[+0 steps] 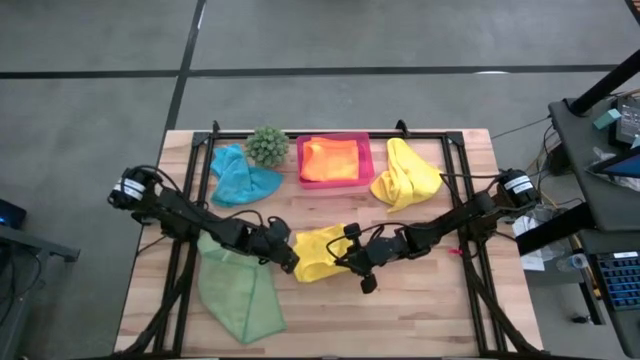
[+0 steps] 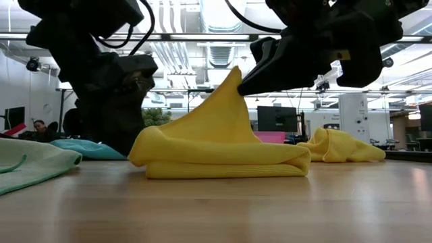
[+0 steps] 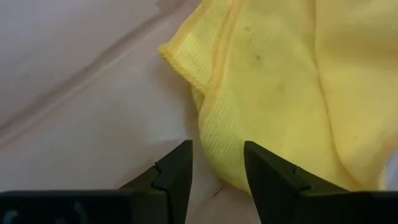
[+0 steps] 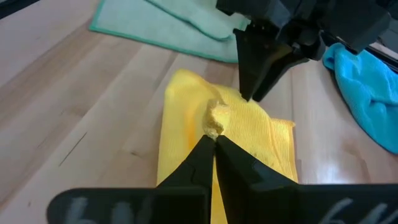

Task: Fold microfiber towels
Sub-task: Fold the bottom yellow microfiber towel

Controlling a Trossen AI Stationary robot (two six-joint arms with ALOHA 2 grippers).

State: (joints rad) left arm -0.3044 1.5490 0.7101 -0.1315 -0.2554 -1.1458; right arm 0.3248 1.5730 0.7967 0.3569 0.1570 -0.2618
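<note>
Status: folding is in progress on one yellow towel (image 1: pixel 318 255) at the centre front of the table (image 1: pixel 430 310). It lies partly doubled over; the low view shows a flat folded base with one portion drawn up into a peak.

Right tool (image 4: pixel 214 142): pressed together, pinching that raised portion of the yellow towel and holding it above the rest of the cloth.

Left tool (image 3: pixel 217 168): fingers spread with nothing between them, just beside the towel's near edge at table level. It holds no cloth.

Remaining items:
- Green towel (image 1: pixel 238 290), front left of the table, spread loosely and creased, not neatly folded.
- Blue towel (image 1: pixel 240 178), rear left, bunched beside the plant (image 1: pixel 267 146).
- Second yellow towel (image 1: pixel 405 177), rear right, crumpled in a heap.
- Orange towel (image 1: pixel 333 158), lying in the pink tray (image 1: pixel 366 140) at rear centre; it appears laid flat and compact, though whether it is properly folded cannot be confirmed.

Assessment: at most one towel looks finished. The one in hand needs its lifted part carried over and laid down to complete the fold. Three others show no folding at all. The job is judged to be in its early part, with most of the work outstanding
</note>
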